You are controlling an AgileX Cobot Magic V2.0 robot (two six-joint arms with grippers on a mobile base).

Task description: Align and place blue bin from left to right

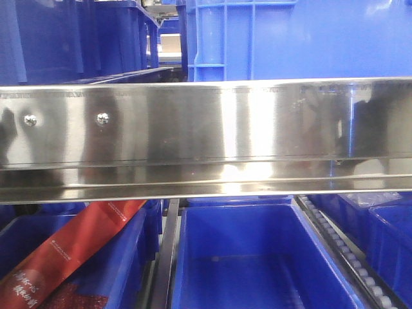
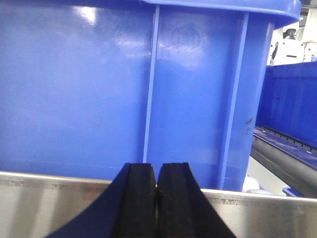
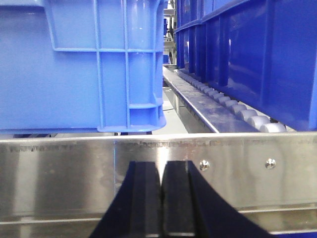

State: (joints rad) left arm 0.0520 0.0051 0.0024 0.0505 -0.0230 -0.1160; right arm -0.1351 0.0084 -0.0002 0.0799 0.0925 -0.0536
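Note:
The blue bin [image 1: 302, 38] stands on the upper shelf behind the steel front rail [image 1: 206, 122], its ribbed bright-blue wall showing at the top right of the front view. In the left wrist view its wall [image 2: 99, 89] fills nearly the whole frame, with thin vertical ribs. My left gripper [image 2: 157, 168] is shut and empty, low in front of that wall at rail height. In the right wrist view the bin's ribbed corner [image 3: 79, 64] sits at upper left. My right gripper [image 3: 161, 166] is shut and empty, in front of the rail and below the bin's right corner.
Darker blue bins [image 3: 257, 54] sit on a roller track [image 3: 223, 106] to the right of the blue bin. More dark bins [image 1: 71, 38] stand at upper left. On the lower shelf are smooth blue bins [image 1: 257, 257], one with a red package [image 1: 71, 248].

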